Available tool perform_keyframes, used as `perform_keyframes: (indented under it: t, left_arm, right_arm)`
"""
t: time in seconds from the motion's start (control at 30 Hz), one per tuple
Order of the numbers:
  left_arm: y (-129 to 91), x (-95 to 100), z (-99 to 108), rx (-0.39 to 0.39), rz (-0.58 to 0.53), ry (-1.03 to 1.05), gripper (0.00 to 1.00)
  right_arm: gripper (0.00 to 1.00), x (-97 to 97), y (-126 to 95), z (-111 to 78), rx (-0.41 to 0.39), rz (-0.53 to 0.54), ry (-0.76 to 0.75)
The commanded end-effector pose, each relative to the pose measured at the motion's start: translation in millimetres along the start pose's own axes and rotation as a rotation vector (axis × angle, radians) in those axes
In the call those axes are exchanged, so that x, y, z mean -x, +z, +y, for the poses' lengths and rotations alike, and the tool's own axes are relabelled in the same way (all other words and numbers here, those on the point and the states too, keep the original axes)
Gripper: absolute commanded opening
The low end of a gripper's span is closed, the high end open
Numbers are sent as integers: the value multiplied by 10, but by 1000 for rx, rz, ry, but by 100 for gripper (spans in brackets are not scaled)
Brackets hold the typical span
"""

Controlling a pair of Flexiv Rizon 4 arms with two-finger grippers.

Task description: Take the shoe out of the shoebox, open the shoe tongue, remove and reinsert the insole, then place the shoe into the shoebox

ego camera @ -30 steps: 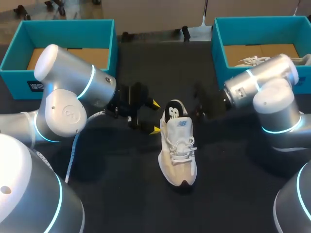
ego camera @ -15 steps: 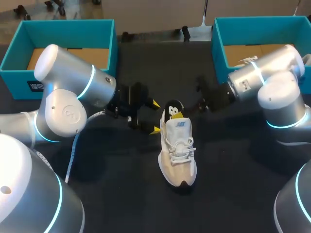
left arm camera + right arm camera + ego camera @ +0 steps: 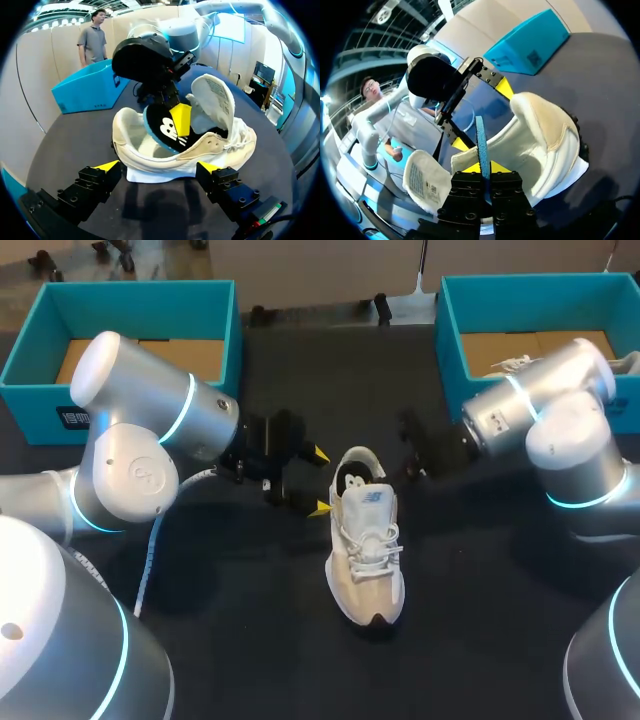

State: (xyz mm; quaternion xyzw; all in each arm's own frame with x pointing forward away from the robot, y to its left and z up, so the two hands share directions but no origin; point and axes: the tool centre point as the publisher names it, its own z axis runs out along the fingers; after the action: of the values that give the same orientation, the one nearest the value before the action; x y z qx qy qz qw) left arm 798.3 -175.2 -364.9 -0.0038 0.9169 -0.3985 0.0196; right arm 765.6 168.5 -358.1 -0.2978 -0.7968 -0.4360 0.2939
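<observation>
Black table (image 3: 250,640), 2 teal shoeboxes (image 3: 130,295) (image 3: 530,288), white shoe (image 3: 366,540), insole (image 3: 481,140) in right pincer (image 3: 484,168)

Bright, even overhead lighting, soft diffuse shadows

You were working in a robotics lab or test cell, not a home or shop. Your left arm (image 3: 150,440) and right arm (image 3: 555,430) stood over a black table (image 3: 250,640). A teal left box (image 3: 130,295) and right box (image 3: 450,325) sat at its back corners, a single shoe (image 3: 367,540) staged between.
</observation>
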Motion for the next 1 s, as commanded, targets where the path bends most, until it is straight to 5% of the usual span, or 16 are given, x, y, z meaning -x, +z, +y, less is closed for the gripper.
perform_keyframes:
  t: [0.03,0.13,0.33,0.87,1.0]
  left_arm:
    - [11,-5,-2,3,-2,0,100]
    - [11,-5,-2,3,-2,0,100]
    - [11,-5,-2,3,-2,0,100]
    - [11,-5,-2,3,-2,0,100]
    - [11,-5,-2,3,-2,0,100]
  right_arm:
    - [0,-55,34,-57,27,-21,-2]
    - [31,-50,11,15,36,-34,-16]
    - [45,-95,-60,192,47,-70,-67]
    - [54,-303,-292,519,70,-168,-161]
    - [64,-328,-414,611,82,-206,-186]
